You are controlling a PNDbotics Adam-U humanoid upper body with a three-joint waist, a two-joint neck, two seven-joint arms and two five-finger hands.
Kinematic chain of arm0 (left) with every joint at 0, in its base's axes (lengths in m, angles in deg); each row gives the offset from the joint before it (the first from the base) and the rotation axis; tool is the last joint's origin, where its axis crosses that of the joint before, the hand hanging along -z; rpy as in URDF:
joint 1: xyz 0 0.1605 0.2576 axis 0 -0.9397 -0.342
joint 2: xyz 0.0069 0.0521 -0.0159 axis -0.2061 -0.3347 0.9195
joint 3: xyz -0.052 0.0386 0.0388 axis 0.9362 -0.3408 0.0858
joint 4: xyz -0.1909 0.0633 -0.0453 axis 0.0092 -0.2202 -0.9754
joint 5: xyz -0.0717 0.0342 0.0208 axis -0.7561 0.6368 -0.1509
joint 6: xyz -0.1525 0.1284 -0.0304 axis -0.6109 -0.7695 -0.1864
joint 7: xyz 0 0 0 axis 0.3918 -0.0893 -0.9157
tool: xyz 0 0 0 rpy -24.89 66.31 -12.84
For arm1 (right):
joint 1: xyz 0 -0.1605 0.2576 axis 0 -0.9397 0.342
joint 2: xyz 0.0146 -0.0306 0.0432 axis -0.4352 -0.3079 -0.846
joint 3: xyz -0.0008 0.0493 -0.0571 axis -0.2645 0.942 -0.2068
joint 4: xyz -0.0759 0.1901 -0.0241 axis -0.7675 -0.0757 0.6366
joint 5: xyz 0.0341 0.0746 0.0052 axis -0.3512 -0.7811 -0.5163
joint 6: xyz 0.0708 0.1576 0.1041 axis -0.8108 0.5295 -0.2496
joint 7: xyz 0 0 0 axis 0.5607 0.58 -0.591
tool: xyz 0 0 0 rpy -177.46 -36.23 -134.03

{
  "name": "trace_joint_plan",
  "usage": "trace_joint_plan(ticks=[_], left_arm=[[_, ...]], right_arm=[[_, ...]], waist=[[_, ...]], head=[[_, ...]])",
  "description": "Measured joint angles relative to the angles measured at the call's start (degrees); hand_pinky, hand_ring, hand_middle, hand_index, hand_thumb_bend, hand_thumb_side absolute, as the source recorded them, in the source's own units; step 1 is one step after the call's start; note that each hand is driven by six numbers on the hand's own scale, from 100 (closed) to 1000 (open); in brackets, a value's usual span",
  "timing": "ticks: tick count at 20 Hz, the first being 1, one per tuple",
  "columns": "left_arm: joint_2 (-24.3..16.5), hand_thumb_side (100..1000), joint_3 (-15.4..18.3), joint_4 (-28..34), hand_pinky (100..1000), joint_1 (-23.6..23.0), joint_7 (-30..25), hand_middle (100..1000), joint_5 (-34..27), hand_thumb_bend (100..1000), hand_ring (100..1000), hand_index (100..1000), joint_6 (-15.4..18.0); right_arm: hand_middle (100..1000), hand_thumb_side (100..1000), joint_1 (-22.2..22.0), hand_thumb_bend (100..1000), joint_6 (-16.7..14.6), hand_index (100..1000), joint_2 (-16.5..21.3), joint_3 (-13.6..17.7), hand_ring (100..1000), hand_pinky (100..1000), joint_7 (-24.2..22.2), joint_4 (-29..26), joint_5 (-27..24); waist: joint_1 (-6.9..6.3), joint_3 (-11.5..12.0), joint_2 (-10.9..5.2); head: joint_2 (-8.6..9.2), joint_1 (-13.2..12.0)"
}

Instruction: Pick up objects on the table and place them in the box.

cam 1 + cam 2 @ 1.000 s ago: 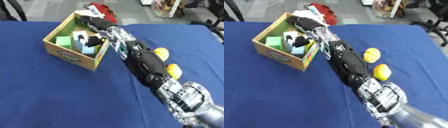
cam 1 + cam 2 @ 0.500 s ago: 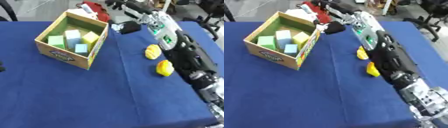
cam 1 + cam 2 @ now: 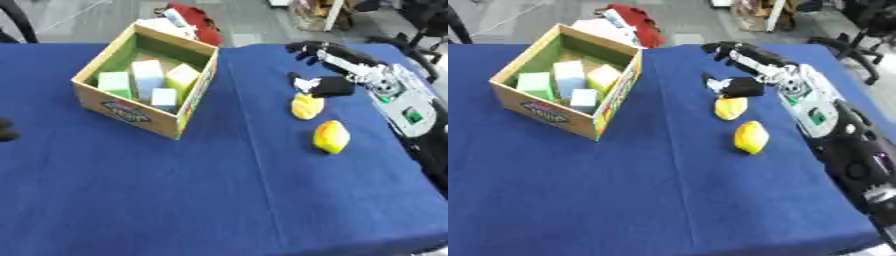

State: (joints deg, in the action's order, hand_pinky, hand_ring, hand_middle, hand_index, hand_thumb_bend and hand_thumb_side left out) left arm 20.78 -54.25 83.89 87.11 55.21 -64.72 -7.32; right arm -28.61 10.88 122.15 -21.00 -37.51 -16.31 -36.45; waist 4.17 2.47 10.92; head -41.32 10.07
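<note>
An open cardboard box [image 3: 131, 112] stands at the left of the blue table, holding several blocks: green [image 3: 114, 82], pale [image 3: 147, 75], yellow-green [image 3: 181, 76] and light blue [image 3: 164, 97]. Two yellow rounded objects lie right of it, one farther back [image 3: 306, 106] and one nearer [image 3: 332, 136]. My right hand [image 3: 776, 72] hovers open just behind the farther one, fingers [image 3: 732, 50] spread and thumb [image 3: 741, 87] pointing left close above it, holding nothing. A dark bit of my left hand [image 3: 4, 131] shows at the left edge.
A red item [image 3: 197, 22] and white things lie on the floor behind the box. Chair legs [image 3: 846, 42] stand beyond the table's far right corner. My right forearm [image 3: 833, 130] runs along the table's right side.
My right arm has swung away from above the box to the right and now hangs over the two yellow objects. The camera has shifted as well.
</note>
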Motion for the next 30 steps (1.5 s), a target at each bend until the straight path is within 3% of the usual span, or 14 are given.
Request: trace_joint_plan(ticks=[7, 14, 18, 20, 22, 25, 26, 30], left_arm=[[0.0, 699, 0.03, 0.0, 689, 0.0, 0.04, 577, 0.0, 100, 575, 783, 0.04], [0.0, 699, 0.15, 0.0, 690, 0.0, 0.05, 578, 0.0, 100, 576, 783, 0.05], [0.0, 699, 0.19, 0.0, 690, 0.0, 0.05, 578, 0.0, 100, 576, 783, 0.05], [0.0, 698, 0.25, 0.0, 690, 0.0, 0.05, 578, 0.0, 100, 576, 783, 0.05], [0.0, 699, 0.27, 0.0, 690, 0.0, 0.05, 578, 0.0, 100, 576, 783, 0.05], [0.0, 699, 0.27, 0.0, 690, 0.0, 0.04, 578, 0.0, 100, 576, 783, 0.05], [0.0, 699, 0.27, 0.0, 690, 0.01, 0.04, 578, 0.0, 100, 576, 783, 0.05], [0.0, 699, 0.27, 0.0, 690, 0.01, 0.03, 578, -0.01, 100, 576, 783, 0.05]], right_arm=[[985, 600, -0.33, 100, -0.41, 1000, -0.07, 0.63, 941, 855, -3.56, 6.64, 8.11], [991, 575, 0.2, 100, 0.21, 1000, -1.45, 2.14, 946, 856, -1.6, 11.94, 17.6], [962, 614, 0.93, 100, 0.01, 1000, -2.85, 2.57, 932, 847, -0.39, 15.23, 19.31], [945, 581, 1.47, 100, -0.33, 1000, -3.32, 2.63, 928, 844, -0.33, 16.4, 19.29], [883, 490, 2.06, 100, -0.68, 999, -3.73, 2.59, 906, 830, -0.39, 17.2, 19.35], [643, 223, 2.97, 100, -1.04, 861, -4.33, 2.4, 812, 775, 0.76, 17.68, 20.68], [536, 130, 3.15, 100, -1.08, 762, -4.64, 2.35, 761, 744, 1.73, 17.74, 21.42], [309, 100, 3.49, 100, -0.14, 470, -5.96, 2.02, 626, 669, 8.68, 18.11, 25.17]], waist=[[-0.02, 0.0, 0.0], [-0.02, 0.07, 0.0], [-0.02, 0.11, 0.0], [-0.02, 0.16, 0.0], [-0.02, 0.27, 0.0], [-0.02, 0.36, 0.0], [-0.02, 0.39, 0.0], [-0.02, 0.55, 0.0]], head=[[0.02, -0.33], [0.05, -0.42], [0.08, -0.45], [0.09, -0.47], [0.1, -0.5], [0.11, -0.51], [0.12, -0.51], [0.13, -0.57]])
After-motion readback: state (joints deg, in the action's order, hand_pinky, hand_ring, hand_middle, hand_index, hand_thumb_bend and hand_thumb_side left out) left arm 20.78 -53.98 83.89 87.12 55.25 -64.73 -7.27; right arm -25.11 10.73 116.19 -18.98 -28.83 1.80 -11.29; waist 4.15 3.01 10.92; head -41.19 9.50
